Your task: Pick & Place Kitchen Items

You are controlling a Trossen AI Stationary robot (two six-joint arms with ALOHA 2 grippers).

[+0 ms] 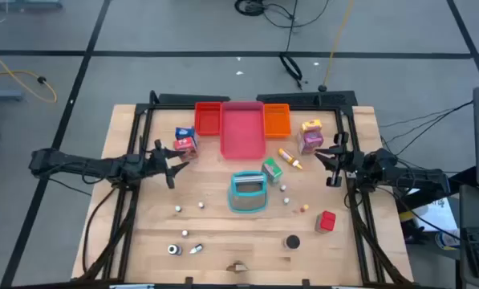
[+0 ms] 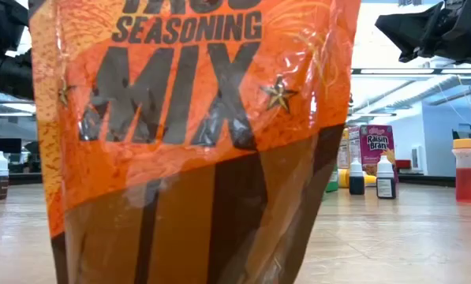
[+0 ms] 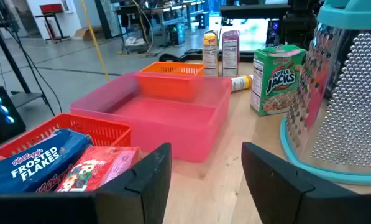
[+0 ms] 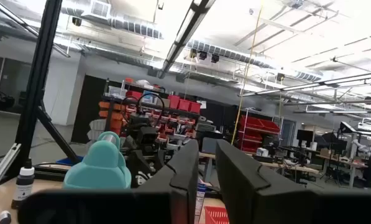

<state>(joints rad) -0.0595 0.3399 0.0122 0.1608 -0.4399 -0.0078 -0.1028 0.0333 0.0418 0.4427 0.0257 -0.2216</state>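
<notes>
In the high view my left gripper (image 1: 172, 163) hovers open over the table's left part, next to a blue carton (image 1: 184, 132) and a red carton (image 1: 187, 145). Its wrist view shows both cartons (image 3: 39, 163) (image 3: 95, 169) just beyond the open fingers (image 3: 207, 180), untouched. My right gripper (image 1: 330, 166) hangs at the right, near two yellow-pink cartons (image 1: 311, 135), tipped upward, with a narrow gap between its fingers (image 4: 207, 171). An orange bottle (image 1: 290, 158), a green carton (image 1: 272, 169) and a red cube (image 1: 326, 221) rest on the wood. Tiny balls (image 1: 200, 205) and caps (image 1: 173, 249) also lie there.
Red (image 1: 208, 118), pink (image 1: 242, 130) and orange (image 1: 277, 120) trays stand at the far edge. A teal-framed grater (image 1: 248, 193) stands mid-table. An orange seasoning pouch (image 2: 196, 134) at the near edge fills the low view. Black frame rails (image 1: 135, 160) run along both sides.
</notes>
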